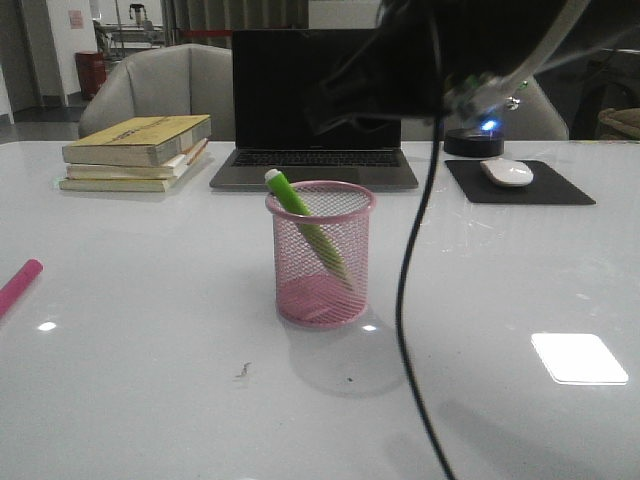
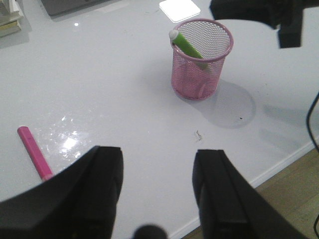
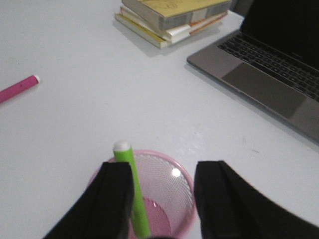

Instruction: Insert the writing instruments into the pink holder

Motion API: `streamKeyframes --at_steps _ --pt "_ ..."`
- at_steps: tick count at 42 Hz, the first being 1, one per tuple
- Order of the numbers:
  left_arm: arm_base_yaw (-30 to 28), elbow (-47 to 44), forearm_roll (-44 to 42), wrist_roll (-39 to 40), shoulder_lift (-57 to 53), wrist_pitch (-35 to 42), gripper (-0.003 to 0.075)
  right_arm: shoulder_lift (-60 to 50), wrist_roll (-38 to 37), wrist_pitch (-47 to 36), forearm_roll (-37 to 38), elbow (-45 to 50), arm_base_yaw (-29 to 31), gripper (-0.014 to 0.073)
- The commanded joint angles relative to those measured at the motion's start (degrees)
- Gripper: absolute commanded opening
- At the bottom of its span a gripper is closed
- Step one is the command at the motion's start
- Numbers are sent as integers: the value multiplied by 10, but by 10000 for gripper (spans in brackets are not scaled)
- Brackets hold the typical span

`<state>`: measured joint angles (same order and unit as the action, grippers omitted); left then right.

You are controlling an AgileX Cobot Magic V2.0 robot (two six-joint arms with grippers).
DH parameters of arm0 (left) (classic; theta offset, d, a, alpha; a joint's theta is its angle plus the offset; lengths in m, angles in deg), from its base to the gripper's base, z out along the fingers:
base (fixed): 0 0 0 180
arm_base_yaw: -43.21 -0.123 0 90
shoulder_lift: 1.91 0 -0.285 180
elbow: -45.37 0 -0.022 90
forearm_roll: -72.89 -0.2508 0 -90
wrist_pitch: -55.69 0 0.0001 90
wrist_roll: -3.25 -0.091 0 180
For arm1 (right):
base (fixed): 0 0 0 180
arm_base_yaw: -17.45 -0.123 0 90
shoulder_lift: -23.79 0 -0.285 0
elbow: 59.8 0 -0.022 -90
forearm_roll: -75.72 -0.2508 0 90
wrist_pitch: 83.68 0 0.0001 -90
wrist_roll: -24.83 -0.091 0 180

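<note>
Both grippers are being shown with their jaws parted and nothing gripped between them. Going from left to right, the left gripper (image 2: 158, 191) is being held above bare white table (image 1: 120, 380), well apart from the holder, its two dark fingers (image 2: 102, 184) spread wide with only tabletop visible in the gap. At the far left of the front view, the magenta pink marker (image 1: 18, 285) is lying flat on the table, partly cut off by the frame edge; it is well apart from the cup, and its white end tip is being shown in the right wrist view (image 3: 19, 88).

Further back on the left, a stack of books (image 1: 137, 152) is resting on the table, with an open laptop (image 1: 314, 110) just to its right.

Near the middle of the table, the pink holder (image 1: 320, 254) is standing upright. The lime green marker (image 1: 305, 222) is sitting inside it, tilted, its white-tipped upper end leaning against the rim on the left and its lower end resting toward the right of the base.

The right gripper (image 3: 162, 199) is being held directly above the holder, released, with the green marker's upper end well below its fingers; the two are not touching. On the right, a white mouse (image 1: 507, 172) is lying on a dark mouse pad (image 1: 520, 184).
</note>
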<state>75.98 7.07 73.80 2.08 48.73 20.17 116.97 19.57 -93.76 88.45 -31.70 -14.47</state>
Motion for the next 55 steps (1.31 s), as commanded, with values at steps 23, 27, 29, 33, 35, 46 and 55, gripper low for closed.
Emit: streamKeyframes --at_steps 23,27,29,33,35,46,55 --pt "4 15 -1 0 0 47 382 -393 2 435 -67 75 0 416" --pt "4 15 -1 0 6 47 388 -425 2 436 -67 92 0 416" --pt "4 15 -1 0 6 44 400 -434 2 438 -67 98 0 416" --pt "3 18 -3 0 22 28 461 -443 2 441 -67 101 0 416" --pt "3 24 -9 5 29 14 504 -444 2 441 -67 101 0 416" --pt "0 90 -138 130 157 -110 551 -444 2 441 -67 101 0 416" --pt "-70 147 -143 132 280 -124 551 -444 2 441 -67 101 0 416"
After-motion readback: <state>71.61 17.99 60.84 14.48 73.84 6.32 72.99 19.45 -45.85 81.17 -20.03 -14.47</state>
